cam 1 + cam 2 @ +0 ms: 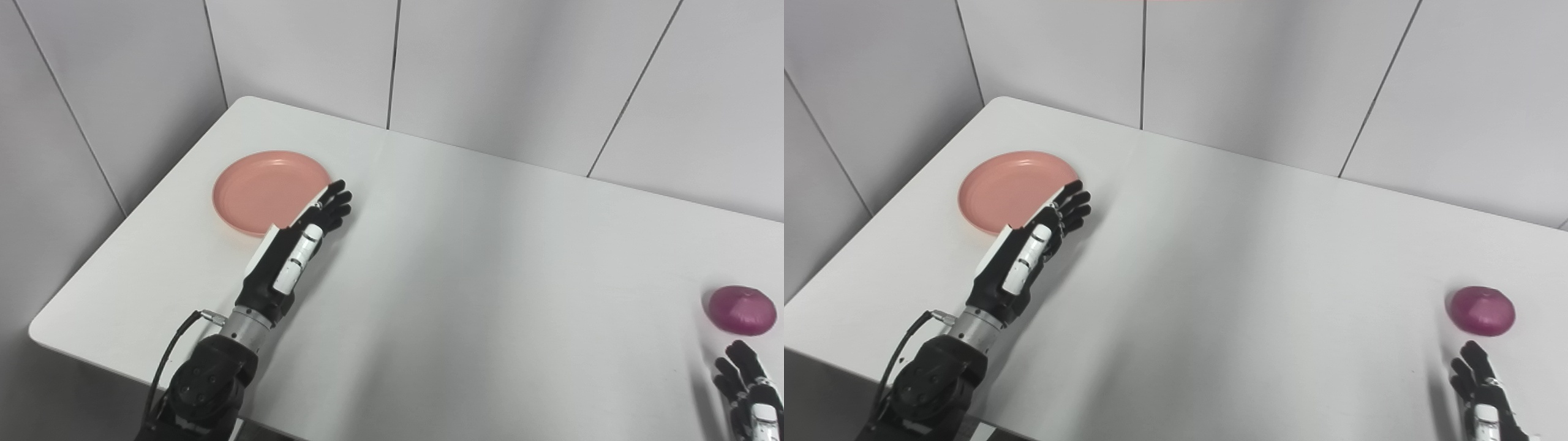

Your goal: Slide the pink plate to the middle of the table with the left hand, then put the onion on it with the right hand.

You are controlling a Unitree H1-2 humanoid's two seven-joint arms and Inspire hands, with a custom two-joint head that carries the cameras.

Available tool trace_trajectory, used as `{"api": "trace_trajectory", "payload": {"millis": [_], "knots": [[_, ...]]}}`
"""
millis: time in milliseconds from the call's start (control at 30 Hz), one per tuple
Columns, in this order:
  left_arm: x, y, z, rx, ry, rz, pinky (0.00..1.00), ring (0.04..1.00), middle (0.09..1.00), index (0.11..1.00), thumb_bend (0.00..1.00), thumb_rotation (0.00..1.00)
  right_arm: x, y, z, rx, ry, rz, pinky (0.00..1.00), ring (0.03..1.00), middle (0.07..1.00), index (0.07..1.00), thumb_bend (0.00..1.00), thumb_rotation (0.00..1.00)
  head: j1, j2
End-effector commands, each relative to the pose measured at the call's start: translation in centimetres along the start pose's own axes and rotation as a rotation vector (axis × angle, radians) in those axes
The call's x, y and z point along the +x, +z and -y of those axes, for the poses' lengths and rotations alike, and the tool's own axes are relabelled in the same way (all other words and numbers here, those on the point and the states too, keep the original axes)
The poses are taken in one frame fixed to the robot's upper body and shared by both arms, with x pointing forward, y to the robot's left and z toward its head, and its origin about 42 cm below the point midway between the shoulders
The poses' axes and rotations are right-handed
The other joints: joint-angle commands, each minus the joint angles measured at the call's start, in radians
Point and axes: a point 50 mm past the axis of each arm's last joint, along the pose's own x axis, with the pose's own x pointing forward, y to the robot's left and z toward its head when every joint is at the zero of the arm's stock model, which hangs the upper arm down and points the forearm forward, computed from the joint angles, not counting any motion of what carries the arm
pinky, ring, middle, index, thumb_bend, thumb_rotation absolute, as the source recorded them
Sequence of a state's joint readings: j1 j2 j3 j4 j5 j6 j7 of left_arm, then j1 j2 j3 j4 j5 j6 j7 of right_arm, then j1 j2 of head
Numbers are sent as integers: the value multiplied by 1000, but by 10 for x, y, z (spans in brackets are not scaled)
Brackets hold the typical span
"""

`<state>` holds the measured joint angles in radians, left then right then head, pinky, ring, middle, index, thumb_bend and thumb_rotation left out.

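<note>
Reaching beside the plate

Held above the white table [465, 257], the left hand [303, 236] is stretching out toward 1 o'clock with its fingers [335, 197] straight and pressed together, holding nothing. It is at the plate's 4 o'clock edge, and its white back is covering part of the rim there; whether it is actually touching the plate cannot be told from either view.

The pink plate [263, 190] is resting flat toward the table's 10 o'clock corner, well away from the middle. It is carrying nothing.

The onion [742, 309], purple and round, is sitting at the table's 4 o'clock side, well apart from the plate. The right hand [746, 383] is coming in from the bottom edge just at the onion's 6 o'clock, near it but with a strip of bare table showing between them. Its dark fingers [1473, 361] are pointing up toward the onion, slightly parted and holding nothing; most of the hand is cut off by the picture edge.

Grey wall panels [490, 67] are standing behind the table. No brand, label or writing is readable on the hands, plate or panels.
</note>
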<state>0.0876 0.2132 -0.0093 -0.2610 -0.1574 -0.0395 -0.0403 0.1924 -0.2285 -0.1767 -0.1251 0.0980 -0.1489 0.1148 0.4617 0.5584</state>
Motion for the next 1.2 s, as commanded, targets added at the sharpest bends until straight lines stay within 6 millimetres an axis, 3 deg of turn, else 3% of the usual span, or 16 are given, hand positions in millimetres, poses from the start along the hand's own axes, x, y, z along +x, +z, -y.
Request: {"api": "trace_trajectory", "payload": {"millis": [0,300,467,1167], "knots": [[15,14,0,-19,13,96,933,906,919,900,483,1000,7,10,2,-7,0,42,910,915,928,915,578,995,1,-1],[34,24,-22,25,48,132,916,904,911,886,503,1000,7,8,1,-7,-4,40,919,916,927,915,593,995,1,-4],[44,36,-28,30,61,150,952,907,911,882,482,1000,7,8,1,-4,-3,40,937,924,932,921,568,1000,3,-8],[74,64,-65,123,154,217,906,905,918,895,439,1000,7,5,4,-7,1,32,907,912,924,909,582,995,11,-25]]}}
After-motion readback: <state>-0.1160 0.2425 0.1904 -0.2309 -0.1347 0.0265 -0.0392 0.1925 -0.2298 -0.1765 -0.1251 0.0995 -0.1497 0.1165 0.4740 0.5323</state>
